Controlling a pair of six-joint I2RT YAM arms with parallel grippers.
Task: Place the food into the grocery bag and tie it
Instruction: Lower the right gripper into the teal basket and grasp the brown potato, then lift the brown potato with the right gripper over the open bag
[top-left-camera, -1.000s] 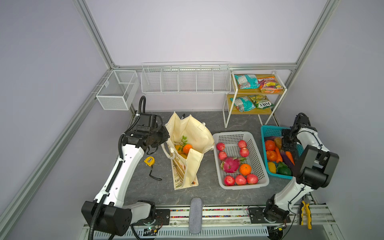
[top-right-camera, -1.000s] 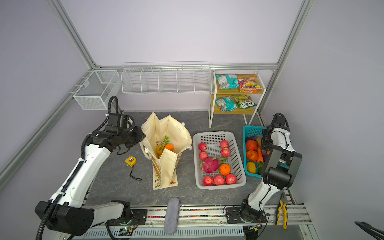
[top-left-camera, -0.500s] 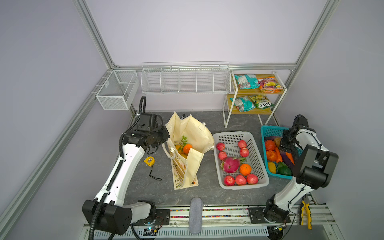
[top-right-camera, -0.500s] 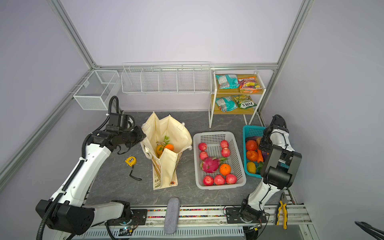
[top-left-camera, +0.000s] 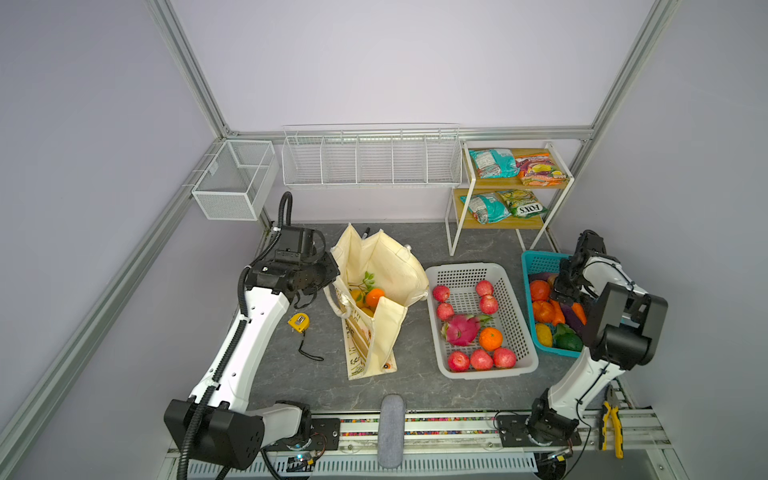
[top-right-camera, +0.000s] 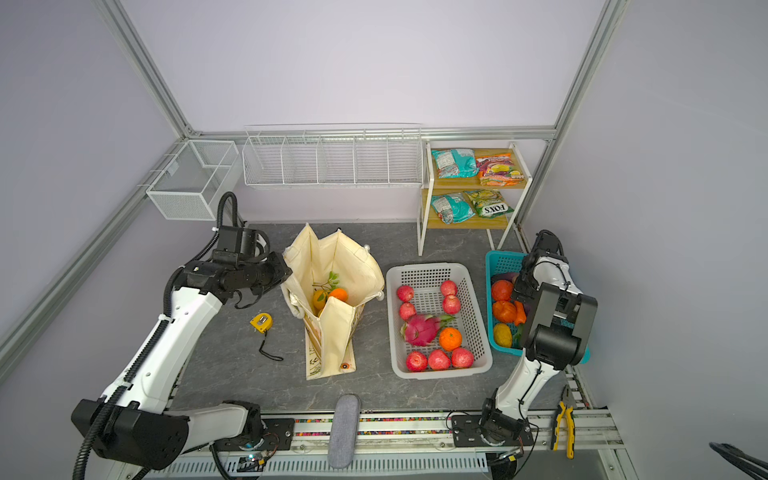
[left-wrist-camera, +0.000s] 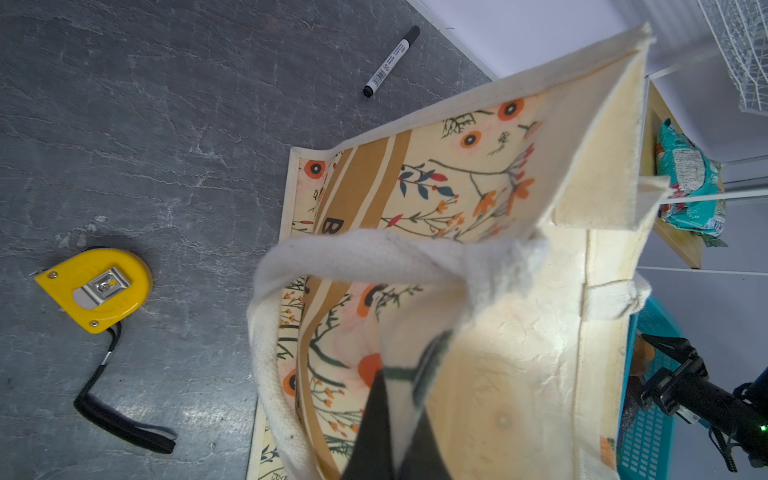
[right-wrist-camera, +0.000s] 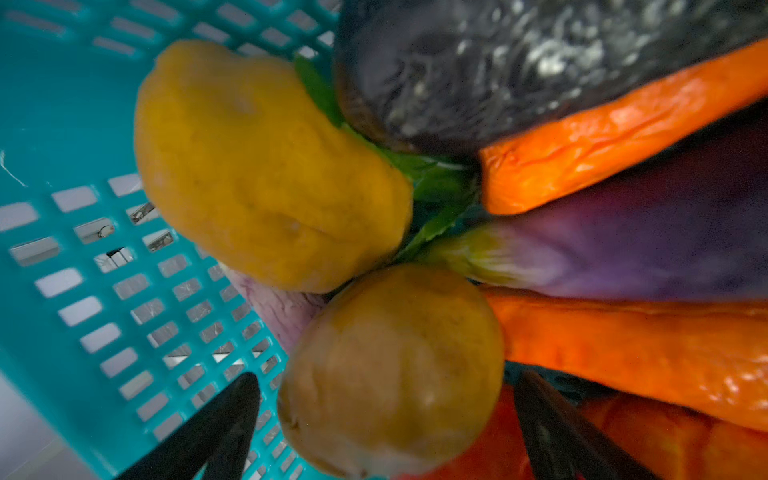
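Left gripper (left-wrist-camera: 405, 374): closed, pinching the bag (top-left-camera: 390, 266) wall at its rim; arm stretched forward. Right gripper (right-wrist-camera: 388, 419): jaws wide open, straddling a brown potato (right-wrist-camera: 390, 365) in the teal basket (right-wrist-camera: 62, 124); wrist pointing down. Bag stands upright, mouth open, at 9 o'clock of the white basket (top-left-camera: 465, 274).

I think I am working in a robot lab made to look like a tiny shop. The walls (top-left-camera: 395, 62) are plain and bare, with metal frame bars (top-left-camera: 197, 79) in the corners. 2 robot arms, the left arm (top-left-camera: 253, 332) and the right arm (top-left-camera: 582, 382), are bolted to a rail (top-left-camera: 449, 434) with wires. Pliers (top-left-camera: 610, 424) sit by it. A small shelf (top-left-camera: 509, 224) holds snack packets (top-left-camera: 492, 163), like in a store.
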